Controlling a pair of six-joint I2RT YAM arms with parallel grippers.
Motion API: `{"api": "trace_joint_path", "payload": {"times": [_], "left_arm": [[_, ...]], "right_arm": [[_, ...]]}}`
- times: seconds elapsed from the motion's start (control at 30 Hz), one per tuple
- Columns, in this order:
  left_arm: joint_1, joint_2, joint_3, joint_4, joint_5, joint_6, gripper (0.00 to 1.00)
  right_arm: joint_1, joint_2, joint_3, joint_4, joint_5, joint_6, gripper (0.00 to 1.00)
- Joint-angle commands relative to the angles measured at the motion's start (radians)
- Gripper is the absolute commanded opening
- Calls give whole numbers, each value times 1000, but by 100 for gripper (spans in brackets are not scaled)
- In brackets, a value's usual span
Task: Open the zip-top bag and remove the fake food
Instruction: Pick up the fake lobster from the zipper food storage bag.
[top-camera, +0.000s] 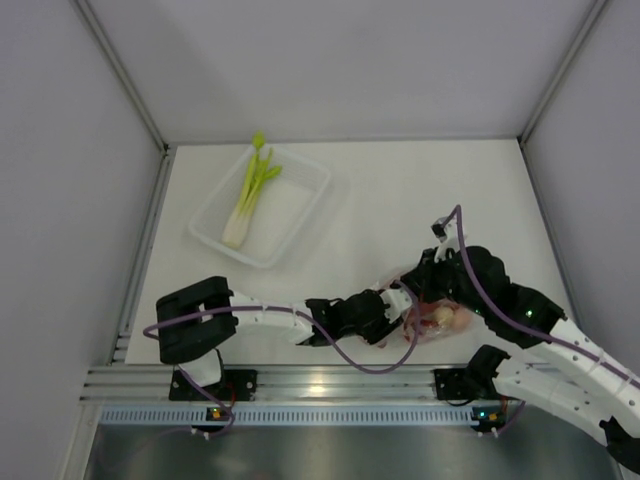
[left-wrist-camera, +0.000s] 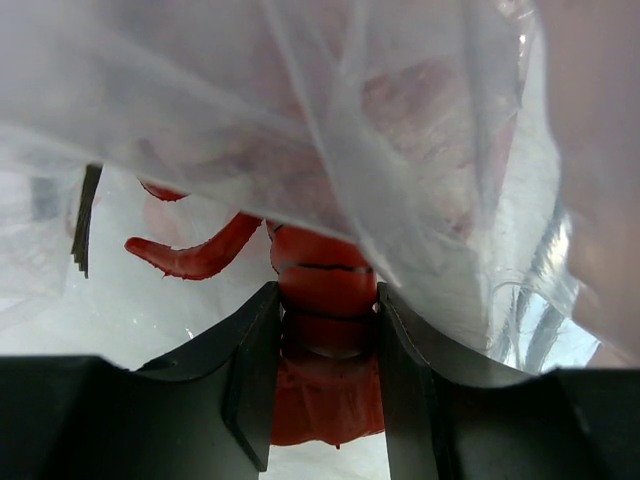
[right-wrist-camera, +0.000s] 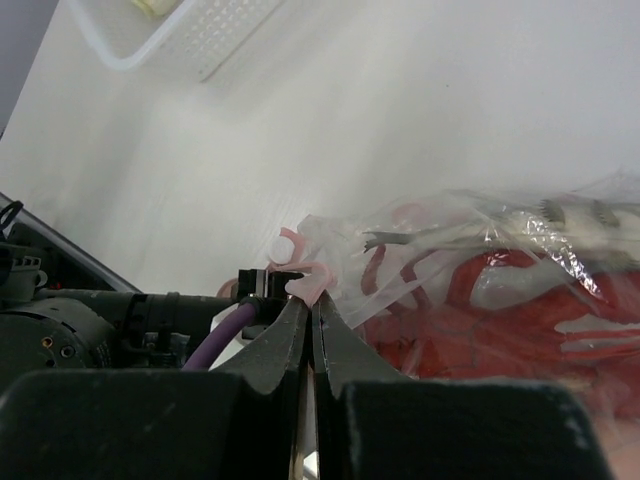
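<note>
The clear zip-top bag (top-camera: 452, 322) lies near the table's front edge, between the two arms. My right gripper (right-wrist-camera: 310, 300) is shut on the bag's pink zip strip (right-wrist-camera: 322, 280) and holds that edge up. My left gripper (left-wrist-camera: 328, 312) reaches into the bag's mouth, with the plastic (left-wrist-camera: 420, 150) draped over it. Its jaws press on both sides of the red lobster's (left-wrist-camera: 325, 280) tail. One lobster claw (left-wrist-camera: 190, 255) curls off to the left. In the right wrist view the lobster (right-wrist-camera: 500, 320) shows red through the bag. A green-and-white leek (top-camera: 250, 190) lies in the tray.
A rigid clear tray (top-camera: 300, 225) stands at the back left of the table and holds the leek. The left arm (right-wrist-camera: 120, 320) and its purple cable lie close beside the right gripper's fingers. White walls close in the table on three sides.
</note>
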Motion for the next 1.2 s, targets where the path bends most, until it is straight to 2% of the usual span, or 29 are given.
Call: {"api": "trace_joint_path", "payload": {"times": [0.0, 0.2, 0.57, 0.8, 0.87, 1.07, 1.17], "left_arm": [[-6, -40, -24, -42, -15, -20, 0], [-6, -135, -35, -42, -52, -76, 0], [-6, -198, -38, -44, 30, -83, 0], [-6, -238, -84, -45, 25, -125, 0], [-6, -266, -93, -45, 10, -138, 0], [-14, -316, -110, -38, 82, -102, 0], [-18, -339, -109, -38, 61, -96, 0]], "right_arm": [[25, -15, 42, 246, -152, 48, 0], [23, 2, 28, 243, -138, 7, 0], [23, 36, -13, 291, -169, -59, 0], [23, 14, 1, 220, 97, -51, 0], [23, 22, -2, 202, 130, -53, 0], [23, 60, -44, 260, 96, -50, 0], [23, 91, -51, 292, 76, -47, 0]]}}
